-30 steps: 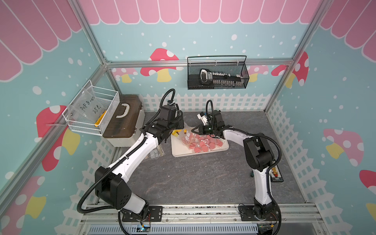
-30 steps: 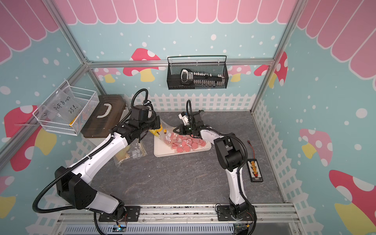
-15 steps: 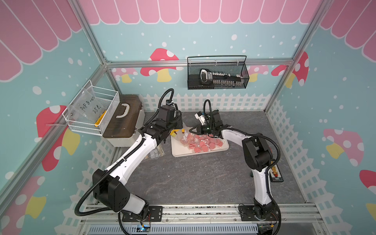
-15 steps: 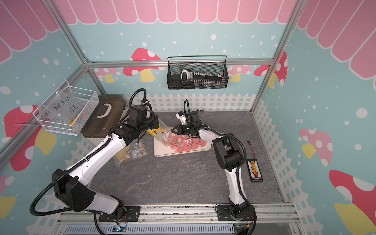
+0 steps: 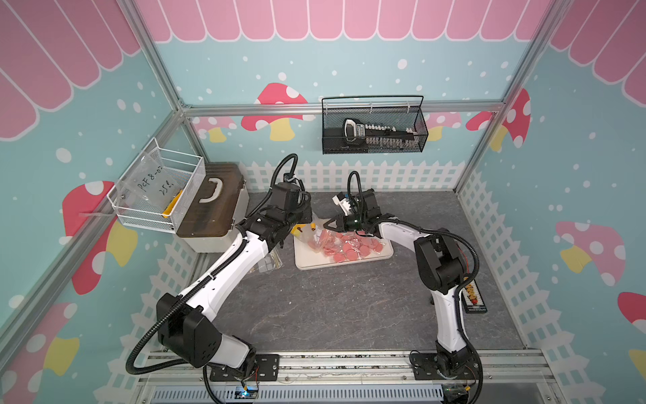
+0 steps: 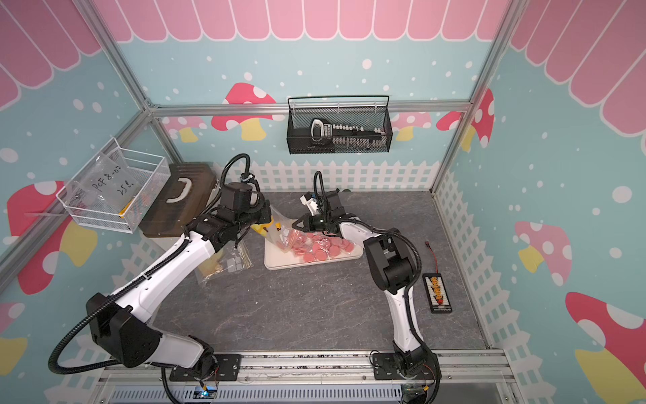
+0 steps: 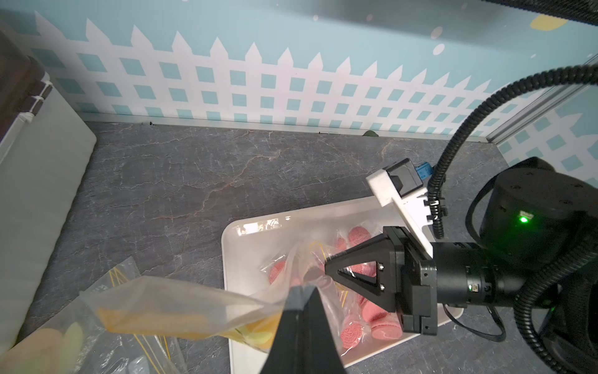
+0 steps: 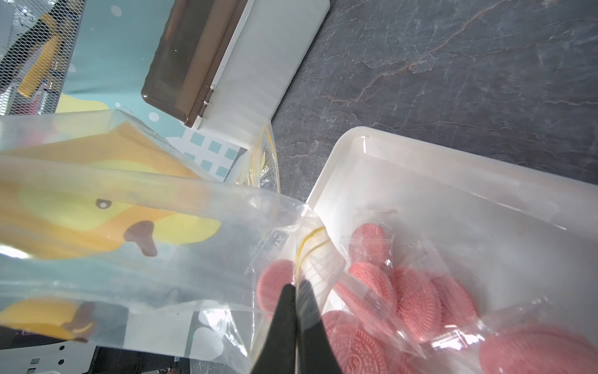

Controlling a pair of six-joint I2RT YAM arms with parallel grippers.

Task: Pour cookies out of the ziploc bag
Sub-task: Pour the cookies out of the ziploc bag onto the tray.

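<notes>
Cookies, pink and round, many in clear wrappers, lie heaped in a white tray at the back of the grey table, as both top views show. Over the tray's end nearer the left arm, a clear zip bag printed with yellow ducks hangs stretched between two robot arms. The left gripper has its fingers pressed together on a fold of the plastic. The right gripper pinches the bag's mouth at its yellow zip line, its fingers likewise together on the film. The mouth dips to the cookies below. Whether any cookies are inside the bag cannot be told. A second clear bag lies flat on the table beside the tray, near a white box with a brown lid
</notes>
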